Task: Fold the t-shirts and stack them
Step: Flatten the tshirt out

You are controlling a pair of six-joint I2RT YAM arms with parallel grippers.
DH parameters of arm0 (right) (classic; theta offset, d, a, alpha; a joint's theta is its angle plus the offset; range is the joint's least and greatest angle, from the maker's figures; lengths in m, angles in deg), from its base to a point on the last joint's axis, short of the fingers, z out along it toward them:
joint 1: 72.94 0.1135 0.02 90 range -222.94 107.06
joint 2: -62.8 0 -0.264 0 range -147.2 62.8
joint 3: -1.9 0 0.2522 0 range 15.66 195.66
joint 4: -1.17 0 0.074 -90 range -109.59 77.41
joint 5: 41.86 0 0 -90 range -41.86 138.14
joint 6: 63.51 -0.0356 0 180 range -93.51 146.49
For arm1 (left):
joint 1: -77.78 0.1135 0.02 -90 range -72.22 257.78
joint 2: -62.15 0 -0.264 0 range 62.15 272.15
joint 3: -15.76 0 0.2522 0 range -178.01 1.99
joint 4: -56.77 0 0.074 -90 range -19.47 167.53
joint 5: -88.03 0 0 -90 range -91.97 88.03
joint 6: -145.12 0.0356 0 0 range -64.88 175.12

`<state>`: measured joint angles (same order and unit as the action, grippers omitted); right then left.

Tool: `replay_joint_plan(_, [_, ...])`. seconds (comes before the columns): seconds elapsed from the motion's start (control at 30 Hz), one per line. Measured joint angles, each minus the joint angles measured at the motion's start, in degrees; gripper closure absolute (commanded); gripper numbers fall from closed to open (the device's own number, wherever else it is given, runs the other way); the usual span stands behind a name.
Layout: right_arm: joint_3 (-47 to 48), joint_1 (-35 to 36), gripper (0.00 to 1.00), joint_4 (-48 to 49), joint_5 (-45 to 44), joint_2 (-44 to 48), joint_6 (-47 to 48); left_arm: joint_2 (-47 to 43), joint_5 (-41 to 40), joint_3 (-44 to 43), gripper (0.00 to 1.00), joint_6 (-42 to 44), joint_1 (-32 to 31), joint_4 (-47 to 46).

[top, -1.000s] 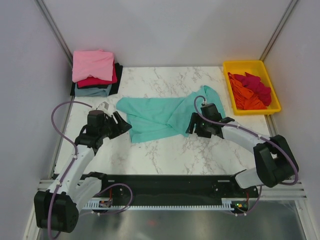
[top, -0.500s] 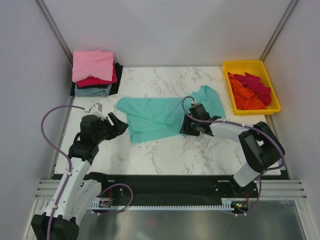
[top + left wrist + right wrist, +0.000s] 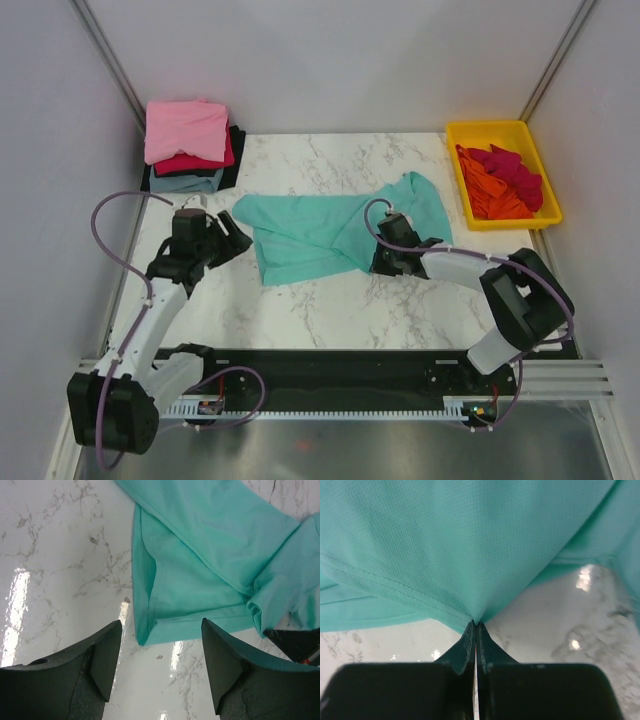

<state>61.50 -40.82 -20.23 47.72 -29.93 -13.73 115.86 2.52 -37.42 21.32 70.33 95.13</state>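
Observation:
A teal-green t-shirt (image 3: pixel 310 235) lies crumpled flat across the middle of the marble table. My right gripper (image 3: pixel 378 262) sits at its near right edge and is shut on the shirt's hem; in the right wrist view the cloth (image 3: pixel 470 540) gathers into a point pinched between the closed fingertips (image 3: pixel 475 624). My left gripper (image 3: pixel 238 243) hovers open just off the shirt's near left corner (image 3: pixel 145 635), with nothing between its fingers (image 3: pixel 161 624). More folded t-shirts, pink on top, form a stack (image 3: pixel 190 145) at the back left.
A yellow tray (image 3: pixel 500 130) at the back right holds crumpled orange and crimson shirts (image 3: pixel 505 180). Grey walls close in the table on three sides. Bare marble (image 3: pixel 330 300) lies between the shirt and the arm bases.
My right gripper slid in to the shirt's near right hem and shut on it. The left gripper shifted slightly beside the left corner and stayed open.

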Motion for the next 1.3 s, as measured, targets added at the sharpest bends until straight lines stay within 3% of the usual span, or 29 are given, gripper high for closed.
replay_joint_plan(0.17, [-6.0, -0.5, 1.0, -3.1, -5.0, 10.5, -0.3, 8.0, -1.2, -4.0, 0.27, 0.0, 2.3, -3.5])
replay_joint_plan(0.23, [-7.4, -0.7, 1.0, -3.8, -6.4, 15.2, -0.9, 11.4, -1.1, -5.7, 0.32, 0.0, 3.9, -4.9])
replay_joint_plan(0.5, [-11.6, -0.6, 1.0, -4.3, -10.8, 27.4, -3.3, 32.7, -0.9, -14.6, 0.35, -0.3, 7.1, -12.2])
replay_joint_plan(0.83, [-11.2, -0.7, 1.0, -4.5, -10.2, 25.7, -1.3, 47.9, -1.5, -18.0, 0.41, -5.2, 7.1, -18.1])
replay_joint_plan(1.3, [-11.2, -1.0, 1.0, -5.3, -9.9, 25.7, 1.1, 49.8, -3.0, -18.6, 0.5, -8.3, 9.2, -25.8])
